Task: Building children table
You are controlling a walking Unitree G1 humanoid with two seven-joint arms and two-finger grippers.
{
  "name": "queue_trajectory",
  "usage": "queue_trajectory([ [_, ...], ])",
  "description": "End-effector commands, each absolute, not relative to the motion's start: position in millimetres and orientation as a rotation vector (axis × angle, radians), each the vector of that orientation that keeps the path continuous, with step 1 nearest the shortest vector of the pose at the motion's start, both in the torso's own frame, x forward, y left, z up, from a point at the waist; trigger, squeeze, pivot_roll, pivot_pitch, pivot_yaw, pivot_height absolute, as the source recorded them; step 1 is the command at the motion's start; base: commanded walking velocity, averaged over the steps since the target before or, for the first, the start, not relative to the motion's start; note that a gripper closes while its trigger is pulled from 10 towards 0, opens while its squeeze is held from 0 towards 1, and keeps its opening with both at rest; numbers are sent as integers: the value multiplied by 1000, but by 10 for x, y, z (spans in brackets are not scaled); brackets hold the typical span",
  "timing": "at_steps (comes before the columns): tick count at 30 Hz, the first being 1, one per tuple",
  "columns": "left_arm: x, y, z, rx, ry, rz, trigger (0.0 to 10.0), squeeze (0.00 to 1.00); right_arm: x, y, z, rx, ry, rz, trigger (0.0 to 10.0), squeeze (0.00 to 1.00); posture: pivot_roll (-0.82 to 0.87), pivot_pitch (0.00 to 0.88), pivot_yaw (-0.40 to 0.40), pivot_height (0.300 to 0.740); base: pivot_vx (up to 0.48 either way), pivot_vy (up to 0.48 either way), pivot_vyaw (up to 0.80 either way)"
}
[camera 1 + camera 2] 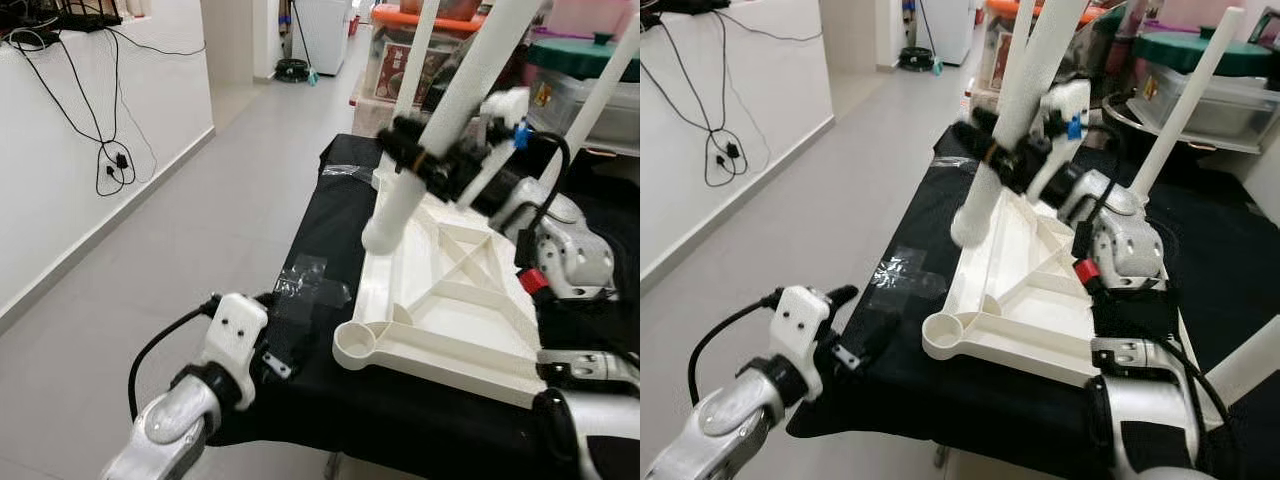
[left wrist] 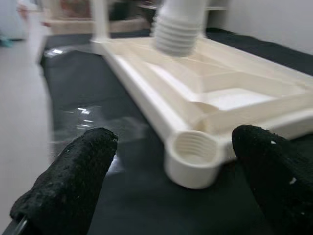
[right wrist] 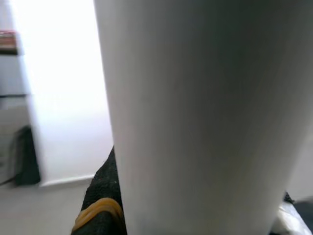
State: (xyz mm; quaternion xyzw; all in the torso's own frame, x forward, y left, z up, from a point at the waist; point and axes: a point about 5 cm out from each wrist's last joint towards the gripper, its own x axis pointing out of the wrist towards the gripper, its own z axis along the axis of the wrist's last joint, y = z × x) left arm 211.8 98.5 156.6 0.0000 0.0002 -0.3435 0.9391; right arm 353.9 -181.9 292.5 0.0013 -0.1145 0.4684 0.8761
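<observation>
Now, tabletop: ribbed white plastic table panel (image 1: 440, 300), upside down on black-draped surface (image 1: 890, 330).
Right gripper (image 1: 430, 160): fingers clenched around smooth white plastic leg tube (image 1: 440, 130), threaded end hanging above the panel.
Left gripper (image 2: 171, 176): fingers spread, threaded round corner socket (image 2: 194, 149) between them, untouched.

Smooth cream plastic tabletop (image 1: 470, 300) on matt black cloth, leg (image 1: 440, 130) (threaded end) held above.
</observation>
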Motion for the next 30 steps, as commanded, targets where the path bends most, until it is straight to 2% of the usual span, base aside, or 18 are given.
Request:
queue_trajectory([
  [1,1974,917,1531,-28,36,-785,10000,0,3489,-1804,2912,-10,-237,1119,10000,0,76,67,-95,740,0,0,0],
  [2,1903,905,1489,-29,55,-791,10000,0,3470,-1789,2897,5,-245,1188,10000,0,87,79,-103,740,0,0,0],
  [4,1903,905,1489,-29,55,-791,10000,0,3470,-1789,2897,5,-245,1188,10000,0,87,79,-103,740,0,0,0],
  [7,1695,928,1367,-69,125,-768,10000,0,3471,-1740,2871,56,-248,1356,10000,0,96,85,-100,740,0,0,0],
  [11,1632,922,1342,-84,145,-778,10000,0,3457,-1704,2843,56,-232,1410,10000,0,99,96,-102,740,0,0,0],
  [14,1530,910,1335,-104,174,-796,10000,0,3398,-1482,2632,0,-109,1586,10000,0,103,122,-99,740,0,0,0],
  [22,1482,916,1355,-103,180,-798,10000,0,3353,-1409,2418,-69,-4,1688,10000,0,110,145,-101,740,0,0,0],
  [30,1461,927,1363,-95,181,-794,10000,0,3351,-1425,2444,-95,-24,1701,10000,0,115,147,-97,740,0,0,0],
])
